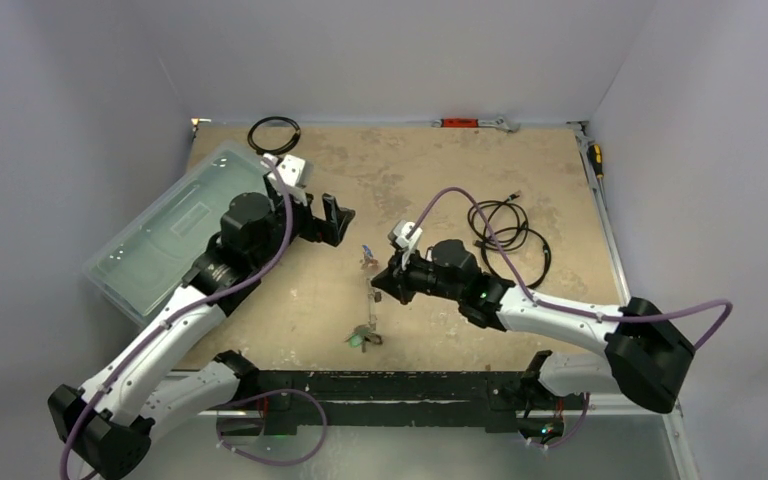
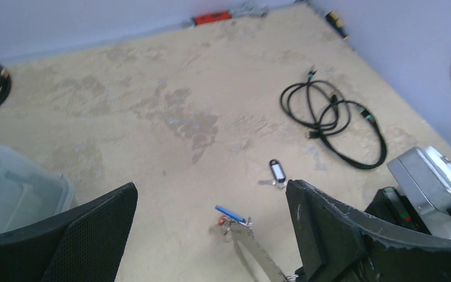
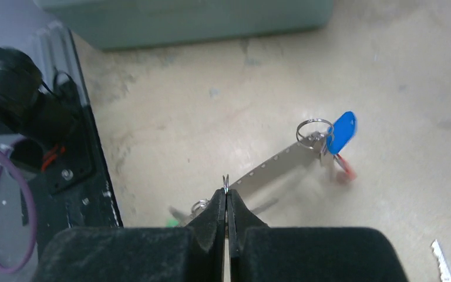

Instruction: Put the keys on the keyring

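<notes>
At table centre: right gripper (image 3: 226,197) pressed shut on the middle of the keyring (image 3: 276,161); left gripper (image 2: 211,188) spread wide, empty.
The blue-tagged key (image 3: 342,132) and a red tag (image 3: 345,170) sit at the keyring's far end. The pinch should hold it steady while the left gripper fetches the loose white-tagged key (image 2: 277,171). The keyring's opening and full outline cannot be made out.

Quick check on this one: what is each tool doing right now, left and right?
Left tool: open, holding nothing.
Right tool: shut, pinching thin metal, apparently the keyring.
</notes>
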`<state>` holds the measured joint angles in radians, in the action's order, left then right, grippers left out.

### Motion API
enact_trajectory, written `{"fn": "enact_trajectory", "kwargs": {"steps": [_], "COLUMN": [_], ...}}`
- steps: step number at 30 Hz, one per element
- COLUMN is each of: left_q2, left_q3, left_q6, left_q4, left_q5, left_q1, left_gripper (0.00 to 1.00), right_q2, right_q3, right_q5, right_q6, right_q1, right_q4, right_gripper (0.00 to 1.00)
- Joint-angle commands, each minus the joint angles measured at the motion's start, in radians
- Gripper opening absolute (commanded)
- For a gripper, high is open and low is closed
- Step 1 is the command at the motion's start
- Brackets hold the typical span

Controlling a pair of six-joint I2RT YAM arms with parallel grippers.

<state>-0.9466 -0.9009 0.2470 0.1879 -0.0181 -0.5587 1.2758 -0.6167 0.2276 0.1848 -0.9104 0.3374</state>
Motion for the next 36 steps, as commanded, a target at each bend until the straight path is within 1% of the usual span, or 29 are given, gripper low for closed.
{"fn": "enact_trajectory", "kwargs": {"steps": [1,5,8,13,15,16,20,23,25,28,31,36], "left_q2": [0.082,0.126,0.151,0.176,0.176,0.17,0.151,0.146,0.143,0.132,0.118,0.097], "left_q3": [0.01,-0.004,-0.021,-0.082,-0.114,-0.132,-0.206,-0.229,-0.229,-0.215,-0.197,-0.157], "left_q6": [0.002,-0.028,-0.044,-0.056,-0.059,-0.064,-0.103,-0.128,-0.136,-0.136,-0.13,-0.081], "left_q4": [-0.162,-0.211,-0.231,-0.198,-0.19,-0.158,-0.083,-0.044,-0.038,-0.05,-0.075,-0.171], "left_q5": [0.14,0.273,0.36,0.405,0.457,0.503,0.651,0.742,0.8,0.843,0.846,0.866], "left_q1": [-0.001,-0.001,-0.001,-0.001,-0.001,-0.001,-0.001,-0.001,-0.001,-0.001,-0.001,-0.001], "left_gripper": [0.99,0.99,0.99,0.93,0.89,0.86,0.71,0.67,0.62,0.55,0.53,0.48], "right_q2": [-0.086,-0.133,-0.183,-0.271,-0.307,-0.319,-0.348,-0.361,-0.365,-0.358,-0.352,-0.342], "right_q3": [0.009,-0.007,-0.022,-0.051,-0.055,-0.054,-0.066,-0.077,-0.084,-0.086,-0.088,-0.099], "right_q5": [0.037,0.074,0.093,0.075,0.074,0.075,0.128,0.169,0.216,0.28,0.302,0.343], "right_q6": [-0.021,-0.024,-0.025,-0.061,-0.059,-0.051,-0.008,0.031,0.069,0.132,0.16,0.187], "right_q1": [0.002,0.002,0.002,0.004,0.006,0.012,0.04,0.068,0.096,0.136,0.148,0.148], "right_q4": [0.19,0.239,0.242,0.23,0.259,0.282,0.361,0.415,0.458,0.529,0.57,0.6], "right_gripper": [0.0,0.0,0.0,0.0,0.0,0.0,0.0,0.0,0.0,0.0,0.0,0.0]}}
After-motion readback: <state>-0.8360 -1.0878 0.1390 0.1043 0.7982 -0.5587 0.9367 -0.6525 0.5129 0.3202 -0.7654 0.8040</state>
